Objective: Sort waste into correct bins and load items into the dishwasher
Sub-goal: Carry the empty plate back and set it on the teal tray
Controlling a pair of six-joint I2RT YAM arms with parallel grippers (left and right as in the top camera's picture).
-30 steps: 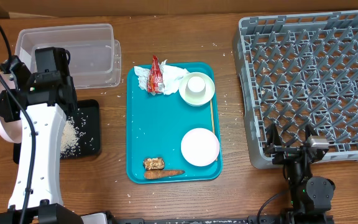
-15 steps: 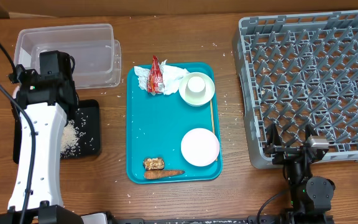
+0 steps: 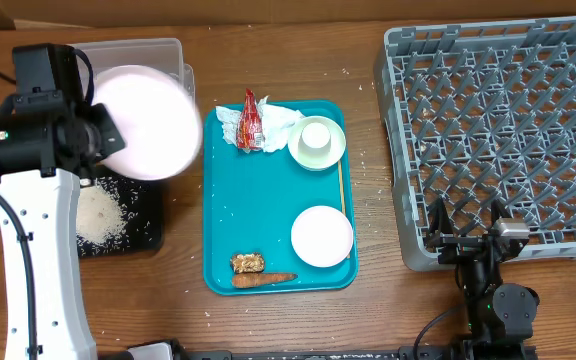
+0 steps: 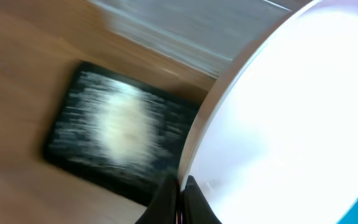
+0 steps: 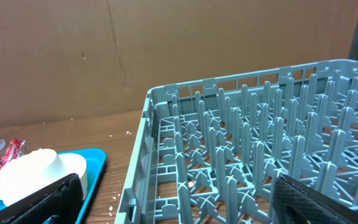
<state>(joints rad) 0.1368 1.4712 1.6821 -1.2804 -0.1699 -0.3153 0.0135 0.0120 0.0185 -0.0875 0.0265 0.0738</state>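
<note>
Left gripper (image 4: 180, 196) is pinched shut on the rim of the white plate (image 3: 153, 120). In the wrist view you can see both fingers clamped on the very edge at the bottom of the shot, though it's all pretty blurry. From overhead, the plate is up in the air at the left side of the table, hanging over the corner of the clear plastic bin (image 3: 163, 50) and the black tray (image 3: 140, 225) with the rice (image 3: 98, 212) in it. My guess is the plate is stiff, smooth and not that heavy, but I honestly can't tell if it's plastic or ceramic, so I'd treat it as breakable. An edge grip like this leaves the whole disc sticking out to one side, so it could pivot or slide between the pads if the arm swings fast. I'd take a deeper bite on the rim and move slowly. It belongs on the teal tray in the middle, probably set down flat. Right gripper (image 3: 465, 230) sits at the rack's near edge, spread wide with nothing in it. The teal tray (image 3: 268, 190) holds the bowl (image 3: 316, 140) and the red wrapper (image 3: 251, 120).
</note>
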